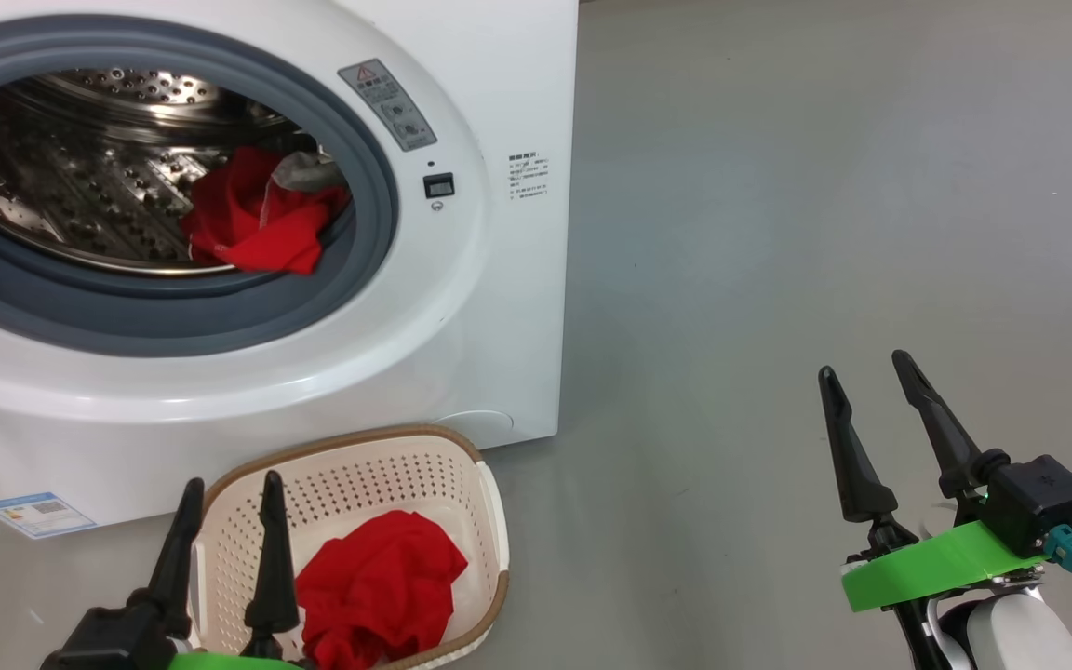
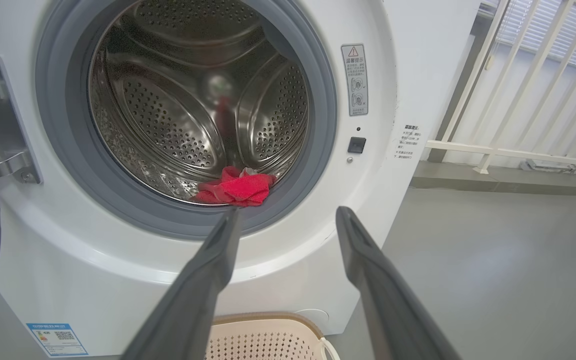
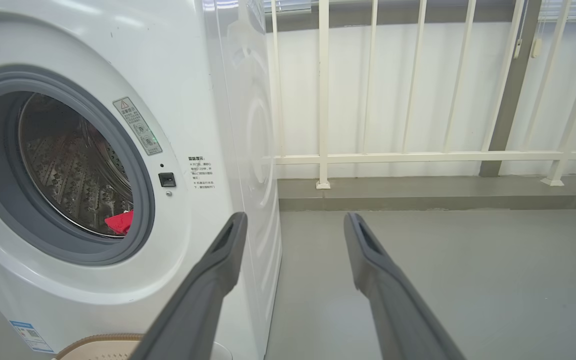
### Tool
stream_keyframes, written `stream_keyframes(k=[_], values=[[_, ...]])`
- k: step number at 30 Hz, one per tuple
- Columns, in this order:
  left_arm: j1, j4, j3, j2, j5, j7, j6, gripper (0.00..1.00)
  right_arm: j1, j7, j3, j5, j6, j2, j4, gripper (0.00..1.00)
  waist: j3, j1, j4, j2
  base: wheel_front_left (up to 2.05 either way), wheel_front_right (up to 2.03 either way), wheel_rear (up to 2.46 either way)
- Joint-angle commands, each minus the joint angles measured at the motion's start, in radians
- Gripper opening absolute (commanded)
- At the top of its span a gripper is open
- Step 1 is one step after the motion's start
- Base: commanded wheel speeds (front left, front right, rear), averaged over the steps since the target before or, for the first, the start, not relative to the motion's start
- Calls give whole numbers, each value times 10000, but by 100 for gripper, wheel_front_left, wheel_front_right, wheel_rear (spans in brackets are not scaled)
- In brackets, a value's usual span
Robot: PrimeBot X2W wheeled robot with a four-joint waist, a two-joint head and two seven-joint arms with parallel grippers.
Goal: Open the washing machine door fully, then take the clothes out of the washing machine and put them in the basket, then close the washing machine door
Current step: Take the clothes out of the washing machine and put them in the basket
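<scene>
The washing machine (image 1: 489, 279) runs off the head view's top and left edges. The basket (image 1: 495, 521) is cut off below. The label (image 1: 528, 177) print is too small to read.

One washing machine (image 1: 499, 326). One basket (image 1: 378, 475). Two red clothes (image 1: 257, 223) bunches. Four dark fingers (image 1: 848, 456), two each side. One blue sticker (image 1: 38, 514).

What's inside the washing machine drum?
Red clothes lie at the front of the steel drum, with a pale cloth piece poking out among them. Anything under that pile is covered.
</scene>
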Motion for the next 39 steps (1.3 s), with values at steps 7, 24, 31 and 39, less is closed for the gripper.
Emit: stream_keyframes(k=[7,24,31,39], values=[[-170,-267,290,128,-231,-60,115,100,-94,-63,233,29,48,-6,-251,100,100,0,38,0,0,0,0],[-1605,43,306,209,-696,181,101,100,-374,-63,257,39,48,-6,-318,100,1119,0,384,0,0,0,0],[-2964,731,514,387,-1030,232,-33,100,-666,-63,300,22,48,-6,-397,100,1867,0,444,0,0,0,0],[-4644,1631,450,827,-581,121,87,100,-1002,-63,353,-60,48,-6,-479,100,2744,0,332,0,0,0,0]])
